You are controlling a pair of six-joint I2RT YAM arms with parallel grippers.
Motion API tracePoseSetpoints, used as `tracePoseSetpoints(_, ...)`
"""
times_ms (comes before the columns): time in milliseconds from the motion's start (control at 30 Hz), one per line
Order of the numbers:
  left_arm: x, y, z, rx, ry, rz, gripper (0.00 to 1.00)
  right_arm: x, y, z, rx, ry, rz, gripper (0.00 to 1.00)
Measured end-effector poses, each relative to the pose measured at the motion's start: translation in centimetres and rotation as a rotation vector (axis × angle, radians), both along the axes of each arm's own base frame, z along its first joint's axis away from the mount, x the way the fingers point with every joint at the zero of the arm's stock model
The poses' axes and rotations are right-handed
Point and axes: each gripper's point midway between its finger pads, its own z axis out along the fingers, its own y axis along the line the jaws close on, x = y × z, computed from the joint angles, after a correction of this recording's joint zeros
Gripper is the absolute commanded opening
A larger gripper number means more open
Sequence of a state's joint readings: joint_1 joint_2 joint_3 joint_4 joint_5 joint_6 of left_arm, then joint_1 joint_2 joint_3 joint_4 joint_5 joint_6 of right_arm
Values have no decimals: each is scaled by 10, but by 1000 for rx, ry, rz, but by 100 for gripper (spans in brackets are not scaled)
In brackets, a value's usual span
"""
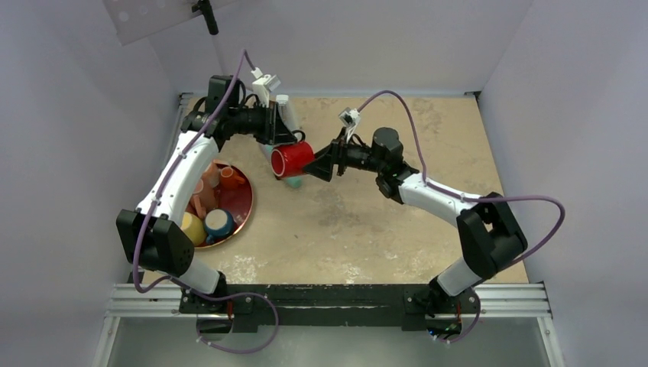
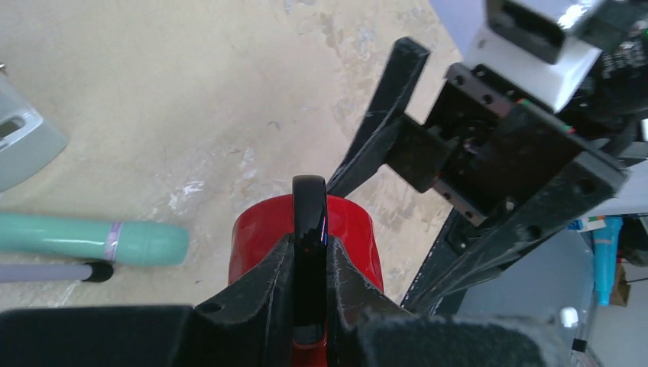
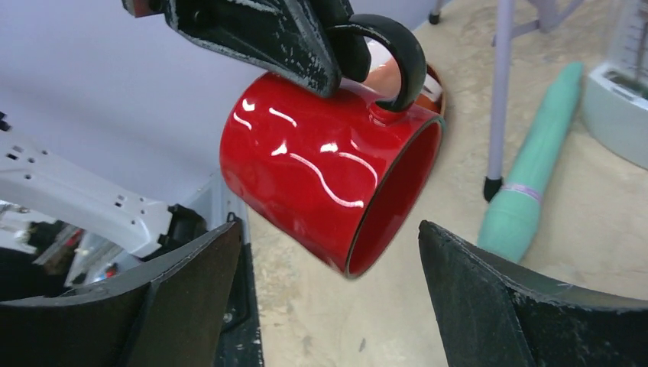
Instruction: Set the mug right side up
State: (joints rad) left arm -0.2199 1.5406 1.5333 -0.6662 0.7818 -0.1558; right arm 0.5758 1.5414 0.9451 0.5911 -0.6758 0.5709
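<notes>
A glossy red mug (image 1: 291, 160) with a black handle hangs in the air on its side, above the table's far middle. My left gripper (image 1: 290, 140) is shut on the black handle (image 2: 309, 222), with the red body below the fingers (image 2: 264, 279). In the right wrist view the mug (image 3: 321, 172) is tilted, its open mouth facing down and to the right. My right gripper (image 1: 321, 162) is open, right beside the mug. Its fingers (image 3: 191, 283) are spread wide level with the mug and touch nothing.
A mint green cylinder (image 2: 99, 238) lies on the table under the mug, also in the right wrist view (image 3: 535, 191). A red-brown round tray (image 1: 243, 200) holding several cups sits at the left. A grey-white device (image 2: 23, 138) stands nearby.
</notes>
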Motion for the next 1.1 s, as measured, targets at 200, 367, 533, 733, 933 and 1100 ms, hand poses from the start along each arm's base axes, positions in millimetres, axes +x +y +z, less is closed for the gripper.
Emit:
tracePoseSetpoints(200,-4,-17,12,-63,10,-31,0,-12,22,4,44,32,152,36)
tracePoseSetpoints(367,1,-20,20,-98,-48,-75,35,-27,24,20,90,56,249,0)
tracePoseSetpoints(533,3,-15,21,-65,-38,-45,91,-8,12,24,30,69,95,0)
tracePoseSetpoints(733,13,18,10,126,-73,60,92,82,-62,-29,-295,185,-435,0)
tracePoseSetpoints(933,-8,55,-23,392,-78,-10,84,134,-142,-88,-721,265,-765,0)
tracePoseSetpoints(1100,-43,98,-64,652,-27,-139,85,146,-160,-136,-981,323,-767,0)
